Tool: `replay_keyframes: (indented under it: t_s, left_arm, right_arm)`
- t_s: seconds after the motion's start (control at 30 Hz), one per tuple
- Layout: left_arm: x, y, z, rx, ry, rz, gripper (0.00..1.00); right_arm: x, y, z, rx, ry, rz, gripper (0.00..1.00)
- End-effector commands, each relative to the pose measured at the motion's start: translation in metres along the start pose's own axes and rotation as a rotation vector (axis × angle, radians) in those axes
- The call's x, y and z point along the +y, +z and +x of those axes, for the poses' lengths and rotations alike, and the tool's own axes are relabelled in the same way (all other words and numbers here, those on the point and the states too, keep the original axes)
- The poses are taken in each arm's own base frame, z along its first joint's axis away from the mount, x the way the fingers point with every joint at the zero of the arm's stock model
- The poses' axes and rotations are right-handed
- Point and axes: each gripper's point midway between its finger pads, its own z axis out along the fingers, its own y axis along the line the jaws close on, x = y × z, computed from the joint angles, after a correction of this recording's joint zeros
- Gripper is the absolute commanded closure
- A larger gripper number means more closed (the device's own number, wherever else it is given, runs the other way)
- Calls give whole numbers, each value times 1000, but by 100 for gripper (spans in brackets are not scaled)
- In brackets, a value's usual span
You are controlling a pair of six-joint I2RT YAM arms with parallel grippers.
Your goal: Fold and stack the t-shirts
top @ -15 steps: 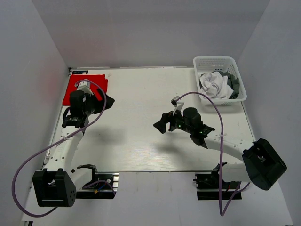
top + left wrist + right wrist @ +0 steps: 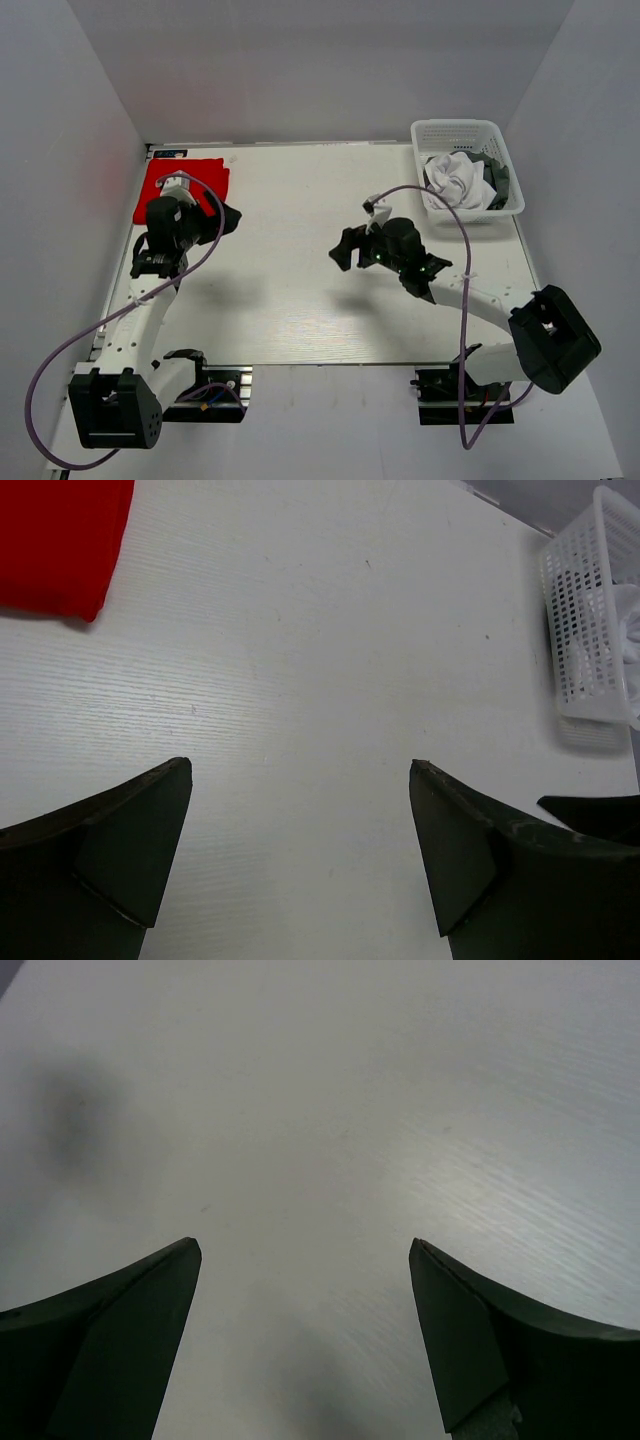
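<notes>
Folded bright red cloth t-shirt (image 2: 203, 169) on counter (image 2: 290, 310), far left of white plastic lattice basket (image 2: 455, 126). Crumpled white t-shirt (image 2: 455, 180) + dark grey t-shirt (image 2: 498, 178) inside basket; grey prob. partly underneath. Right gripper (image 2: 345, 250) nearer basket, released, empty, pointing away from it. Left gripper (image 2: 228, 217) released, empty, well left of basket.

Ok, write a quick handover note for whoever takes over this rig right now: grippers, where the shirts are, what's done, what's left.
Left gripper: open, empty, over the table beside the red t-shirt.
Right gripper: open, empty, over bare mid-table.
Red t-shirt: looks folded, flat at the far left corner.
White t-shirt and dark grey t-shirt: crumpled in the basket, far right.
Done: the red one, apparently.
Left: fold the other two and stack them.
</notes>
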Motion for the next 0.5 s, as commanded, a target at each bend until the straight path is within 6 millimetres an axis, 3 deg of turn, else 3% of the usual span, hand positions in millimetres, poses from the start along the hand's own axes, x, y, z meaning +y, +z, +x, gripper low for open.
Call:
replay_keyframes:
  t_s: [0.0, 0.03, 0.07, 0.1, 0.17, 0.2, 0.23, 0.33, 0.37, 0.43, 0.47]
  left_arm:
    - [-4, -9, -8, -41, 6, 2, 0]
    - [-4, -9, -8, -41, 6, 2, 0]
    - [-9, -10, -11, -54, 12, 25, 0]
    - [-9, -10, -9, -50, 21, 33, 0]
    - [-10, -11, -6, -48, 22, 42, 0]
    - [-11, -13, -8, -55, 24, 46, 0]
    - [-9, -13, -9, -62, 24, 33, 0]
    - [-9, -13, -10, -64, 24, 33, 0]
    - [-9, -13, -10, -64, 24, 33, 0]
    - [-11, -13, -8, -58, 25, 46, 0]
    - [-11, -13, -8, -58, 25, 46, 0]
  right_arm:
    - [-61, -7, -52, -74, -59, 314, 10]
    - [-88, -18, -73, -82, -49, 490, 10]
    - [-93, -22, -95, -102, -43, 529, 10]
    - [-123, -36, -100, -91, -7, 622, 10]
    - [-139, -52, -115, -133, 10, 663, 10]
    - [-165, -78, -131, -189, 43, 732, 10]
    - [-173, -85, -135, -198, 46, 752, 10]
    - [-230, -131, -149, -190, 116, 913, 10]
    - [-239, -138, -152, -180, 116, 932, 10]
    - [-276, -154, -149, -112, 151, 971, 10]
    - [-281, -151, -143, -39, 97, 947, 10]
